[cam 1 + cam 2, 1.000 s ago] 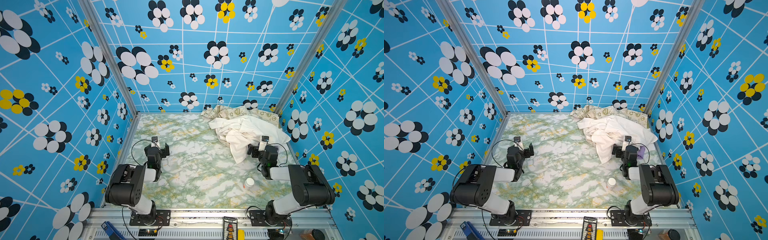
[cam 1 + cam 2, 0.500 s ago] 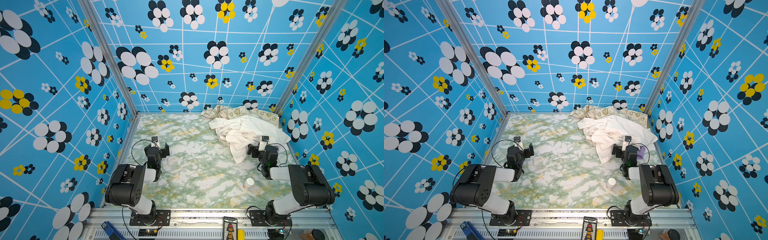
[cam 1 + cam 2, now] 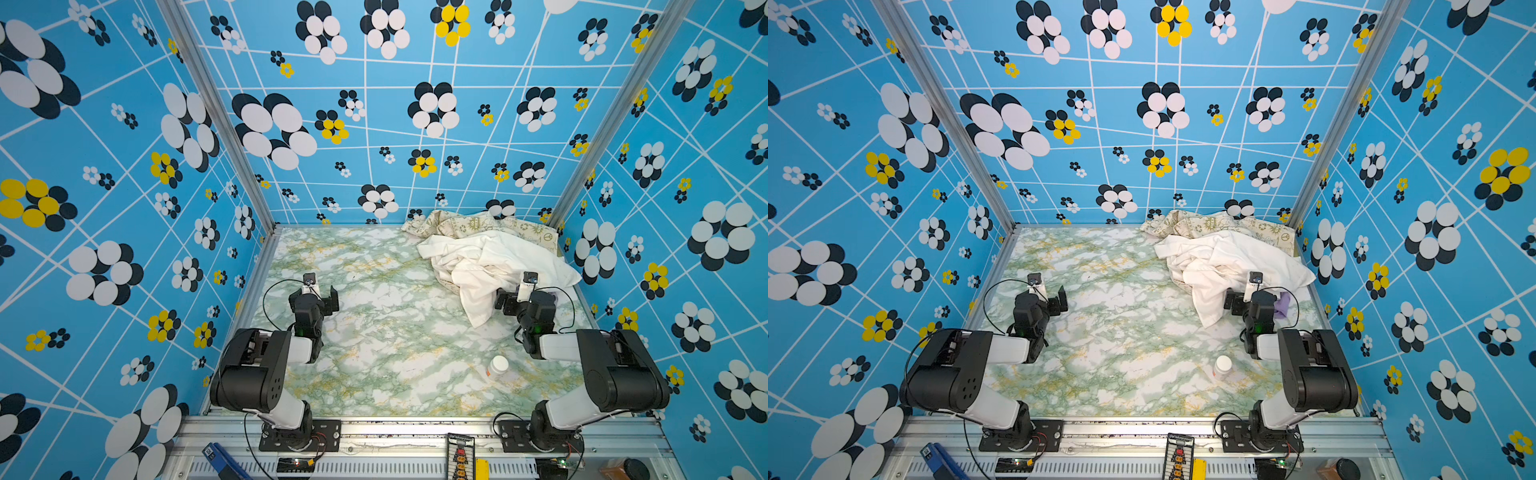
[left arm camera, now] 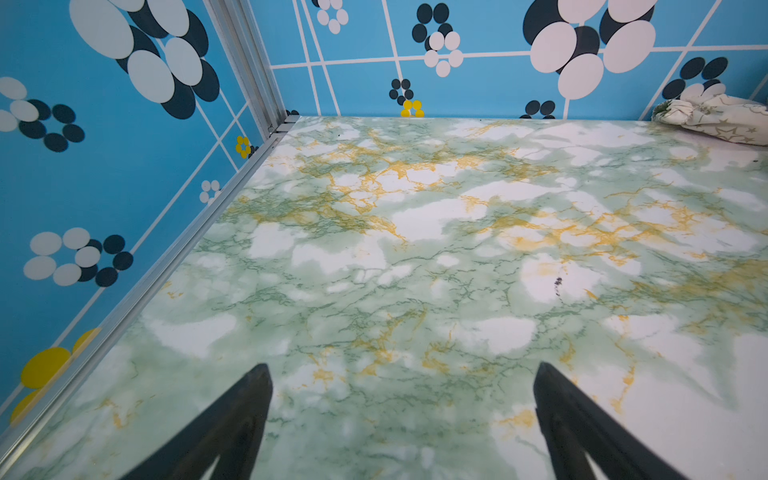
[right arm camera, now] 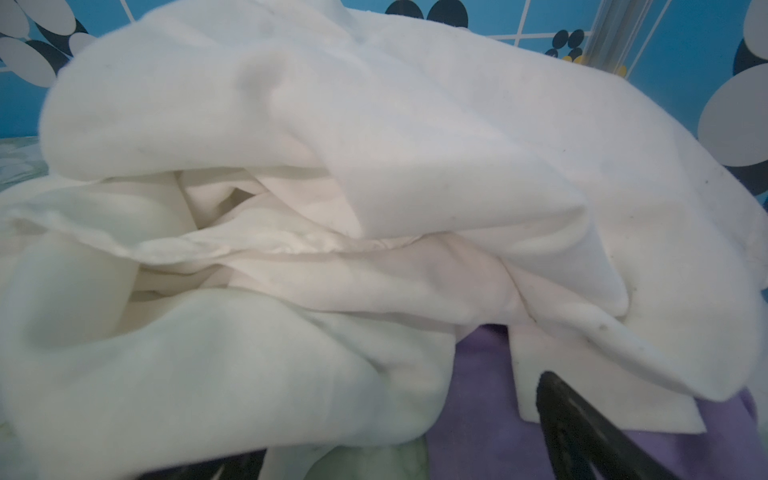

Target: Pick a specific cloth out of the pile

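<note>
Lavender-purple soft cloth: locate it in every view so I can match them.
Top view: lavender-purple cloth peeks out right of the right arm.
Top view: all but hidden behind that arm, beside the plain white cloth.
Left wrist: absent.
Right wrist: purple patch under the white cloth's edge.
Shared landmark: the white cloth.

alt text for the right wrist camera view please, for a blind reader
A crumpled white cloth fills most of the view, lying over a lavender cloth that peeks out beneath its near edge. The open right gripper faces it, one dark finger over the lavender fabric.
</note>
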Controlling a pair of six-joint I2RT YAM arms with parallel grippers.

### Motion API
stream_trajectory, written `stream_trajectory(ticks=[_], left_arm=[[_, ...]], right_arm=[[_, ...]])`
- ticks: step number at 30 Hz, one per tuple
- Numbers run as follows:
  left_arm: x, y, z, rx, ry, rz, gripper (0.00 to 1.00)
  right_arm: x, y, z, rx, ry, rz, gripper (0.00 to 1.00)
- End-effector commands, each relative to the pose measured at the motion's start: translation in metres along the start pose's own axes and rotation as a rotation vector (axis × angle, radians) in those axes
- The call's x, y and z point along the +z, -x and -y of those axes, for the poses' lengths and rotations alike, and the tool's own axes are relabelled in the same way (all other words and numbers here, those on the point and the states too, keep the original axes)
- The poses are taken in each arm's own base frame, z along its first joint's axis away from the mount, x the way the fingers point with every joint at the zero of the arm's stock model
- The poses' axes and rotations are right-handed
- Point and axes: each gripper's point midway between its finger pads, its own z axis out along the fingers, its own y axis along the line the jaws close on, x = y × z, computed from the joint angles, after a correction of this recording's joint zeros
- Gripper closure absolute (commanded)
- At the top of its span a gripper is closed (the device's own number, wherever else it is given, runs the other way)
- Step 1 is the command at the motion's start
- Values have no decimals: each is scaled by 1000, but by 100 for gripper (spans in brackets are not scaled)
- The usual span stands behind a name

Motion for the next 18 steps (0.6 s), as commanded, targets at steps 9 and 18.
stream_trajectory(ticks=[9,18], left_arm=[[-12,19,-5,-21,-11,43,1],[-60,84,-14,16,-5,55,1]], right_arm=[[0,7,3,2,-18,16,1],[-21,43,-4,12,21,-29,1]])
